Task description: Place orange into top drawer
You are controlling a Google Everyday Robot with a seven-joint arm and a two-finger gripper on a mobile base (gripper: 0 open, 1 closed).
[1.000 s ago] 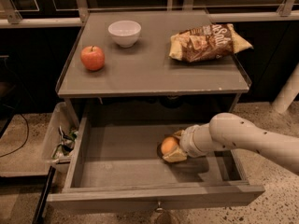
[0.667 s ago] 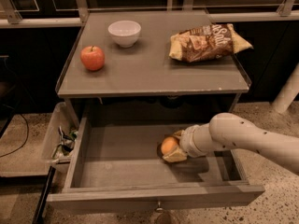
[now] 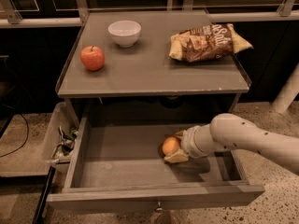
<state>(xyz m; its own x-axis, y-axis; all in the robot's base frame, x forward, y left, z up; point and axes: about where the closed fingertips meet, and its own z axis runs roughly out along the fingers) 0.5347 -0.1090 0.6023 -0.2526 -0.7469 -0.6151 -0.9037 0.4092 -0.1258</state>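
The robot's gripper sits inside the open top drawer, right of centre and low over its floor; its two pale fingers are opening around the orange, one behind the fruit and one in front. The far finger is largely hidden by the orange and the wrist; whether the fruit rests on the drawer bottom or hangs just above it cannot be made out, as shadow fills the gap beneath. The white arm enters from the right and is cut off by the frame edge; it also covers part of the drawer's right wall. The knob on the drawer front is dim and hard to make out at the bottom edge. On the tabletop above stand a red apple, a white bowl and a crisp bag, well apart from one another; a bin of unclear clutter sits beside the drawer's left wall. Against the frames of the past second, arm, gripper and orange have shifted slightly to the right in the drawer.
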